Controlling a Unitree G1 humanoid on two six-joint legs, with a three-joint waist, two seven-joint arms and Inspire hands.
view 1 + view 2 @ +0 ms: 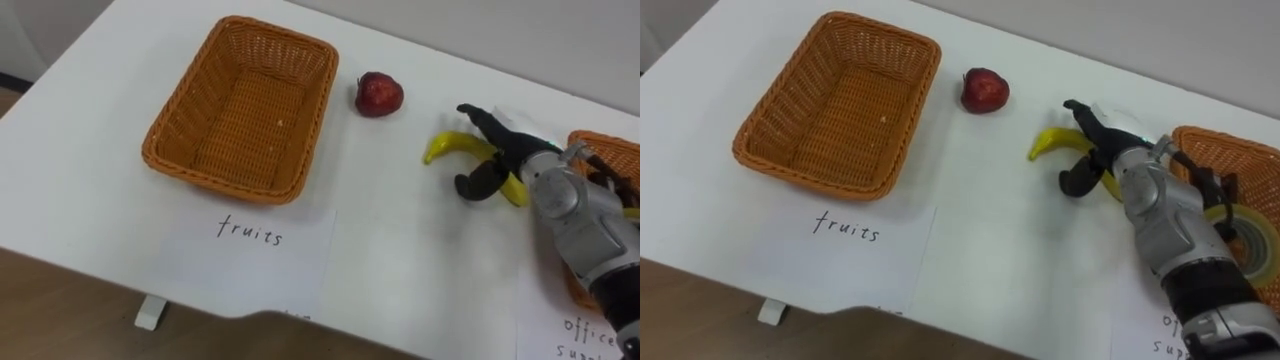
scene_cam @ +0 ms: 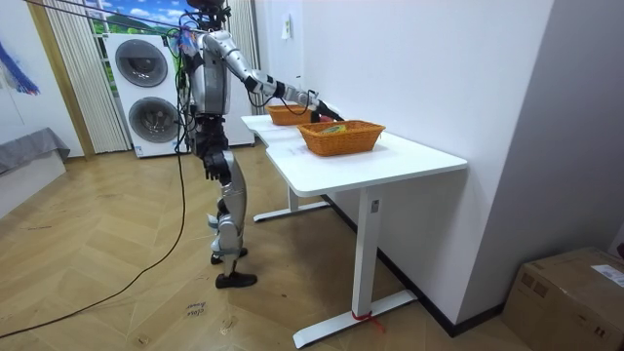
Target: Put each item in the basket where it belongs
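A yellow banana lies on the white table, just left of the office basket. My right hand reaches in from the right and straddles the banana's middle, open, with the fingers stretched past its far side and the thumb on its near side. A red apple sits farther back, between the banana and the wicker fruit basket, which holds nothing. In the office basket lies a roll of tape among dark items. In the room view I stand at the table's long side with one arm stretched over it.
A paper label reading "fruits" lies in front of the fruit basket, and another label lies in front of the office basket. The table's near edge runs along the bottom left. Two stacked washing machines stand behind me.
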